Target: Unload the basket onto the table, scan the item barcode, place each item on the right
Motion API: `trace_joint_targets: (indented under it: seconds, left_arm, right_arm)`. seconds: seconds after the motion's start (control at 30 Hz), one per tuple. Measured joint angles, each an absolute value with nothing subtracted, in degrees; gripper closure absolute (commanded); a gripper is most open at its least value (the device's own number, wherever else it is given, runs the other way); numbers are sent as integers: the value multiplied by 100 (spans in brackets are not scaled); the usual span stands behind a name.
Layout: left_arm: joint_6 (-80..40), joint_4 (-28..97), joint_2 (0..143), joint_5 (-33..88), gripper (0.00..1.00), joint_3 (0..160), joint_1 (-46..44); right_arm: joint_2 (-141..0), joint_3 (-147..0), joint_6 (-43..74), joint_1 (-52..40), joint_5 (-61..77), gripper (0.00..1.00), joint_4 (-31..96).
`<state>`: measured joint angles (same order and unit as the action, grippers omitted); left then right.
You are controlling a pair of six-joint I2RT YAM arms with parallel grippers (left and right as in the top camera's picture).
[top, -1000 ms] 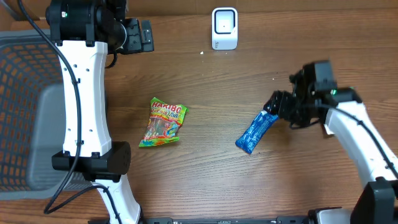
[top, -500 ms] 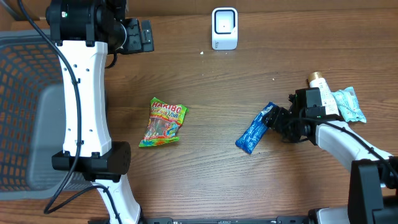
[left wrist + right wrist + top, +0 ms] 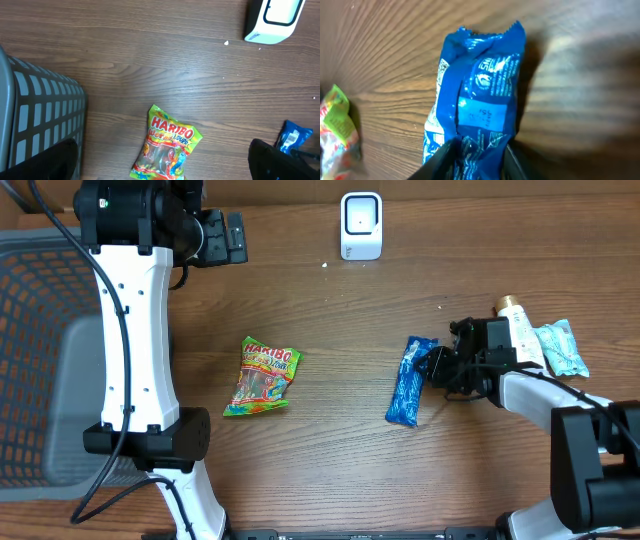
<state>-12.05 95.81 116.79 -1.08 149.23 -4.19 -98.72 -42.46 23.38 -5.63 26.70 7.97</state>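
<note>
**RIGHT GRIPPER CLAMPED ON BLUE PACKET; LEFT GRIPPER SPREAD AND EMPTY**

Nearest, along the lower edge of the overhead frame, both arm bases stand at the wooden table (image 3: 330, 470).

Just above, right of centre, the blue packet (image 3: 407, 380) lies flat on the wood, its long axis running almost straight up the frame. The right gripper (image 3: 432, 367) reaches it from the right and is clenched on its upper part. The right wrist view confirms this. Two fingers (image 3: 445, 159) at the bottom of that frame pinch the packet, and the wrapper is creased between them. A pale printed panel faces the camera; whether it carries a barcode cannot be told.

At the same depth, left of centre, the Haribo bag (image 3: 263, 376) lies well apart from the packet. By the right edge, a small bottle (image 3: 513, 325) and a pale teal packet (image 3: 558, 348) lie beside the right arm. A grey basket (image 3: 40, 360) fills the left edge.

Farther up, at upper left, the left gripper (image 3: 232, 238) is released, with nothing between its jaws. In the left wrist view its fingers (image 3: 47, 160) sit in the two lower corners of the frame.

Farthest, at top centre, the white scanner (image 3: 361, 225) stands upright, well apart from the blue packet.
</note>
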Motion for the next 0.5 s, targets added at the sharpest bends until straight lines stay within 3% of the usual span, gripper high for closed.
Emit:
trace_joint_targets:
  seconds: [0.07, 0.13, 0.17, 0.23, 0.33, 0.5]
  left_arm:
    - [-1205, 9583, 11679, -106, 1, 14923, -419]
    - [-1205, 9583, 11679, -106, 0, 14923, -419]
    - [-1205, 9583, 11679, -106, 1, 14923, -419]
    - [-1205, 9583, 11679, -106, 0, 14923, -419]
    - [-1205, 9583, 11679, -108, 0, 14923, -419]
    - [-1205, 9583, 11679, -106, 0, 14923, -419]
  right_arm:
    - [-9904, -4241, 2215, -563, 2659, 87, 735]
    - [-9907, -4239, 2119, -558, 2679, 86, 744]
    - [-9907, -4241, 2043, -539, 2720, 82, 786]
    - [-9907, -4248, 1870, -497, 2875, 63, 932]
    - [-9907, -4359, 1559, -410, 3295, 48, 1337]
    - [-9907, -4477, 1323, -379, 3614, 43, 1804]
